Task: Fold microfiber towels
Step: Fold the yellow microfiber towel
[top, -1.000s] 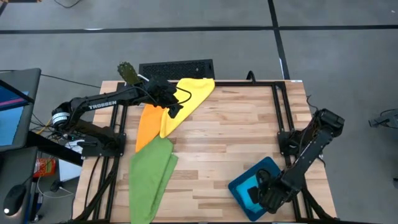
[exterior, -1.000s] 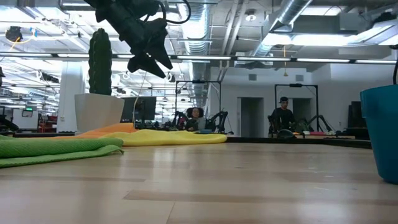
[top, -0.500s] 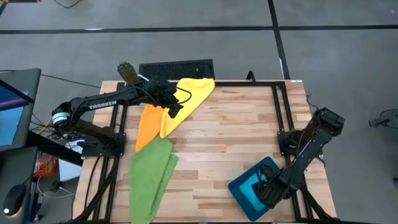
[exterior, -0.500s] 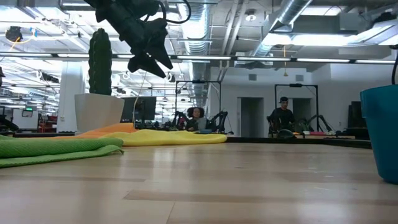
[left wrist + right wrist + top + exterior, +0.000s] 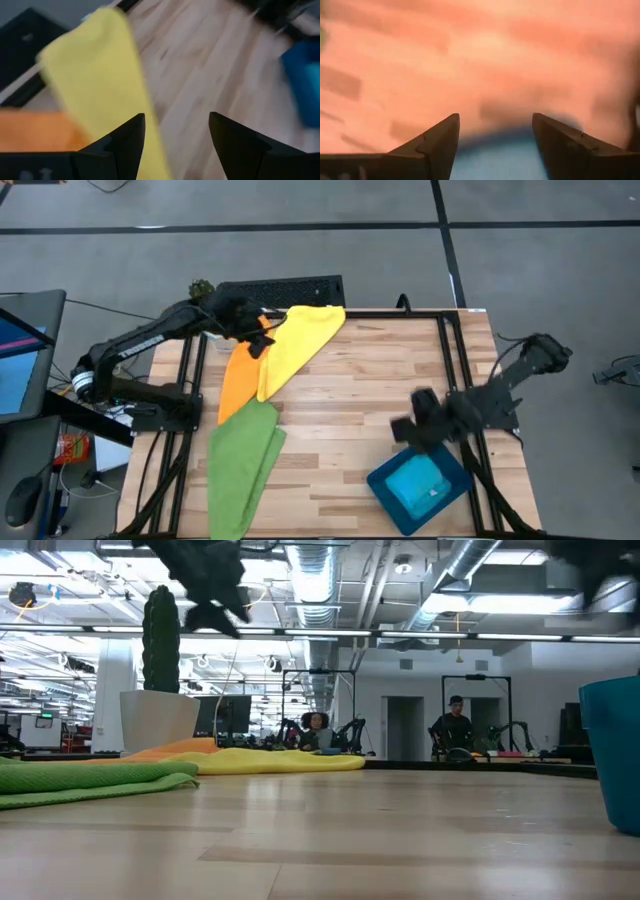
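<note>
On a pale wooden surface (image 5: 360, 400) seen from above, three soft cloths lie along one side. Nearest the far edge, a yellow towel (image 5: 300, 340) is a long folded strip running diagonally. Half under it, an orange towel (image 5: 235, 385) shows as a narrow wedge. Just nearer than the orange one, a green towel (image 5: 240, 465) lies folded long and slightly rumpled, its tip hanging past the near edge. All look thick and matte, like plush microfiber.

Away from the yellow towel, at the opposite near corner, a stiff teal tray (image 5: 420, 485) with rounded corners holds a light blue towel (image 5: 420, 480), probably stowed there once folded.

Over the orange towel's far end, the left claw (image 5: 255, 335) hangs with its fingers apart and nothing between them; its own camera shows yellow cloth below. It seems poised between grabs.

Beside the tray, on the side toward the yellow towel, the right claw (image 5: 410, 425) is blurred by motion, fingers spread wide and empty, likely having let go of the blue towel.
</note>
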You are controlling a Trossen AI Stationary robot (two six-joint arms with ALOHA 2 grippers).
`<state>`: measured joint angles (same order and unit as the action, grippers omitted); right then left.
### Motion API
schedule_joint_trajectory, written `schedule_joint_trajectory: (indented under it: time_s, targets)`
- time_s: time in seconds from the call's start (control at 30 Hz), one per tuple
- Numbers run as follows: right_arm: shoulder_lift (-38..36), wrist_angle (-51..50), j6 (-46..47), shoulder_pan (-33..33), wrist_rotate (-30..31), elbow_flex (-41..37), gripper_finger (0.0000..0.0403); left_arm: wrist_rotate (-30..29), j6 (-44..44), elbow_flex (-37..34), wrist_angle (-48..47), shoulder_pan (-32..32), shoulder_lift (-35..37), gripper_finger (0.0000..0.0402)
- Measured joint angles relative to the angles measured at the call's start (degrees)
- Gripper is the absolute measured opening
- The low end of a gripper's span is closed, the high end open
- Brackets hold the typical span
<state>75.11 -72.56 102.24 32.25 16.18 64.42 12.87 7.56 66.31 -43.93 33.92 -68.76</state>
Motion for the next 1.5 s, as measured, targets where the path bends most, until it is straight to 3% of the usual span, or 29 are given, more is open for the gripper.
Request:
schedule_joint_trajectory:
  time_s: [0.17,0.3,0.43,0.57,0.73,1.03,1.27,1.5]
  targets:
    - [-0.3,8.9,-31.2,-18.7,2.8,0.0,0.0274,0.1,-1.0,-1.3,-6.4,1.1,2.0,0.0213]
    - [2.0,23.7,-54.6,-34.1,-0.6,0.0,0.0274,4.3,2.5,-6.4,-5.6,1.0,2.1,0.0213]
    - [6.0,38.4,-70.6,-48.4,-6.6,1.6,0.0274,5.6,6.5,-11.8,-2.4,0.5,2.2,0.0213]
    - [15.2,44.2,-83.1,-58.2,-12.2,11.5,0.0274,5.8,9.6,-15.8,0.9,0.0,3.3,0.0213]
    - [30.7,39.8,-95.6,-62.6,-14.2,29.9,0.0274,2.1,12.1,-17.9,2.8,-0.1,4.1,0.0213]
    - [54.7,34.0,-104.2,-67.2,-17.8,57.4,0.0274,1.7,13.7,-18.0,1.4,-0.9,4.4,0.0213]
    - [65.9,29.0,-106.0,-69.0,-20.7,67.1,0.0274,1.7,14.6,-18.0,0.5,-0.9,5.2,0.0213]
    - [70.7,26.1,-106.2,-69.3,-24.2,68.5,0.0274,1.4,14.8,-18.0,0.0,-0.9,5.5,0.0213]
